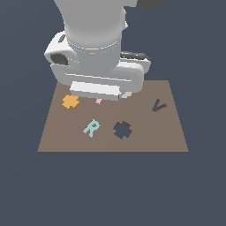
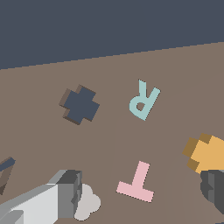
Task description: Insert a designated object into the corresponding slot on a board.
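Observation:
The orange cross-shaped piece (image 1: pixel 70 102) (image 2: pixel 206 153) lies flat on the brown board (image 1: pixel 145 141) (image 2: pixel 39 144), near its far corner on the exterior view's left. The dark cross-shaped slot (image 1: pixel 122 129) (image 2: pixel 79 104) sits toward the board's near edge and holds nothing. My gripper (image 2: pixel 141 187) hovers over the board, open, its fingers (image 2: pixel 66 192) spread wide. One fingertip stands right beside the orange piece, and I cannot tell whether they touch. In the exterior view the arm's body hides the fingers.
A pink T (image 2: pixel 136 183) (image 1: pixel 99 101) lies on the board under the gap between my fingers. A teal R (image 1: pixel 91 128) (image 2: pixel 143 99) rests beside the slot. A dark V-shaped cutout (image 1: pixel 158 106) (image 2: pixel 4 170) is toward the exterior view's right. A pale lobed shape (image 2: pixel 89 203) lies by one finger.

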`<state>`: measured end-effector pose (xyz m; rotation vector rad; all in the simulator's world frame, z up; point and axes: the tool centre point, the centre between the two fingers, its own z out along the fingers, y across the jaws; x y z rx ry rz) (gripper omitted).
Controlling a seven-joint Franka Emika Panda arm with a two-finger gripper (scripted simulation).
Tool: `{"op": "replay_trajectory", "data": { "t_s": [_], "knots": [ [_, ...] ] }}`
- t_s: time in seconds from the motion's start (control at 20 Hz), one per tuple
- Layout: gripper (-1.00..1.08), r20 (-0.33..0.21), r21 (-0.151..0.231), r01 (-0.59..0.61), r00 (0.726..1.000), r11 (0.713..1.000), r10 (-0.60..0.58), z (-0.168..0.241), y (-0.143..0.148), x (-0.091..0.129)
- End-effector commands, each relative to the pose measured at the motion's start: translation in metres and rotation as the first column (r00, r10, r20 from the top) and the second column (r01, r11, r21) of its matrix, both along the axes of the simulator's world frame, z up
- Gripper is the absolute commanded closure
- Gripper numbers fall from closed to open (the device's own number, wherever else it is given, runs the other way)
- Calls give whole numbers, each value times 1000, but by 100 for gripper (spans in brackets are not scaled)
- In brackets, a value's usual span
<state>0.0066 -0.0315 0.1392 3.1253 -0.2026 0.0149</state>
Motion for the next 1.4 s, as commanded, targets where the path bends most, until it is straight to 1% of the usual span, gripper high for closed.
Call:
{"op": "replay_trajectory", "data": {
  "t_s": [0.0, 0.1, 0.25, 0.35, 0.5, 0.6, 0.7, 0.9, 1.35],
  "knots": [
    [-92, -2, 0, 94, 996, 996, -94, -18, -29, -3],
    [-92, -3, 2, 181, 983, 983, -181, -36, -55, -8],
    [-92, -5, 4, 293, 956, 956, -293, -58, -87, -18],
    [-92, -6, 6, 349, 937, 937, -349, -70, -104, -24],
    [-92, -7, 7, 407, 914, 914, -407, -82, -120, -33],
    [-92, -8, 9, 428, 904, 904, -428, -87, -126, -36],
    [-92, -9, 10, 436, 900, 900, -436, -89, -128, -38],
    [-92, -10, 8, 432, 902, 902, -432, -90, -127, -37],
    [-92, -9, 10, 437, 899, 899, -437, -109, -128, -38]
  ]
}}
